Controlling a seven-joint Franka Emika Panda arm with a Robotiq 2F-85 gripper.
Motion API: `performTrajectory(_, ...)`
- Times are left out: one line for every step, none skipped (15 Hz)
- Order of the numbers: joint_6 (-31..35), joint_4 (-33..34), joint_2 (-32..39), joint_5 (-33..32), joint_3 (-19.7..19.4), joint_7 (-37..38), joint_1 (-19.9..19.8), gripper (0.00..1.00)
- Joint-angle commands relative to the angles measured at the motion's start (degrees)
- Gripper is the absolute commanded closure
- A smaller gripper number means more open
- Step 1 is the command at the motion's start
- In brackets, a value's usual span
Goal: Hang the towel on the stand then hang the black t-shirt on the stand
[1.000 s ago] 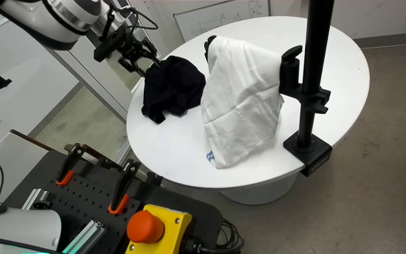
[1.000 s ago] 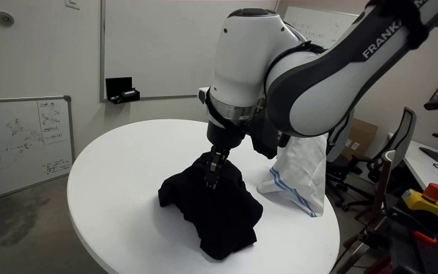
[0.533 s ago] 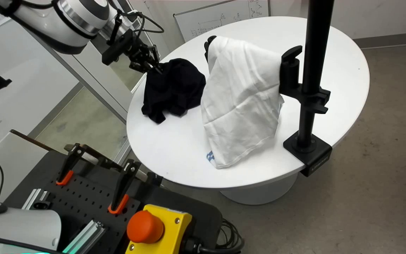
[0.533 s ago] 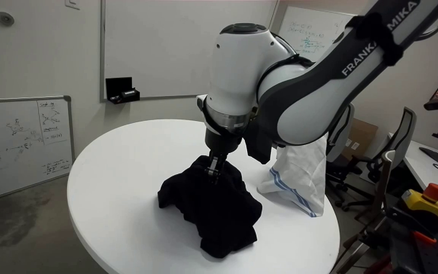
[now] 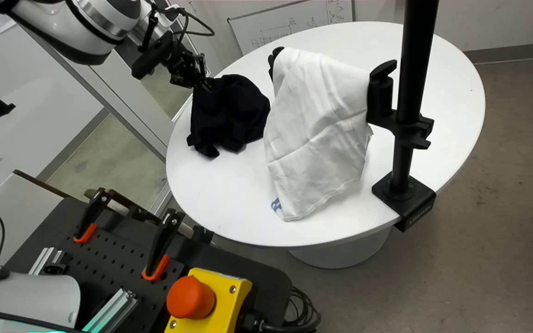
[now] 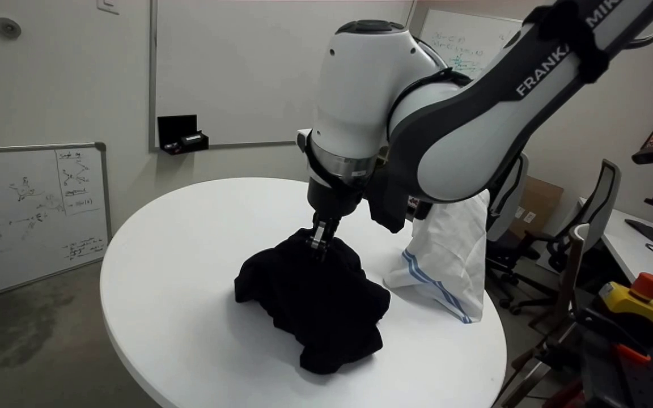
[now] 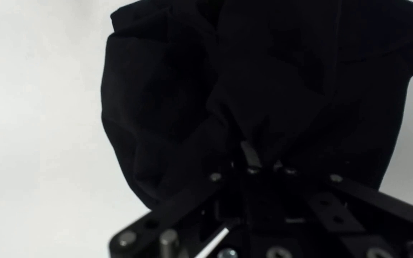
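On the white desk point(image 6: 190, 238), the black t-shirt point(image 6: 315, 311) is lying bunched, and the pincer point(image 6: 318, 252) is grasping a fold of it.
Near it, the blue-striped white towel point(image 5: 317, 134) is hanging on the black stand point(image 5: 411, 92).

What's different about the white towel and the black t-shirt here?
The towel is white with blue stripes; the t-shirt looks plain black.
The towel is draped over the stand, while the t-shirt lies bunched on the table.
The pincer is closed on the t-shirt, whereas it isn't touching the towel.
Both are creased cloth.
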Motion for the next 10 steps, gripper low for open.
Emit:
performTrajectory(3.48,-7.26,-7.83,-0.63,0.2,-1.41,-1.02,0.99)
performTrajectory(4.35,-9.77,-10.61,-1.04,0.39,-2.57,-1.48,0.99)
performTrajectory(4.99,-12.08,-13.35,-1.41,0.52,-3.85,-1.98,0.99)
performTrajectory(5.86,-14.61,-16.34,-1.86,0.48,-4.87,-2.42,0.99)
performTrajectory(6.71,-17.23,-19.57,-2.37,0.38,-5.89,-2.87,0.99)
performTrajectory(7.17,-19.63,-22.69,-2.83,0.43,-7.06,-3.51,0.99)
performTrajectory(7.53,-22.09,-25.93,-3.18,0.84,-8.44,-4.45,0.99)
performTrajectory(7.78,-24.46,-29.26,-3.52,1.23,-9.68,-5.51,0.99)
performTrajectory(7.68,-26.34,-32.07,-3.1,2.15,-11.51,-6.96,0.99)
performTrajectory(7.57,-28.6,-35.28,-2.66,3.0,-13.34,-8.32,0.99)
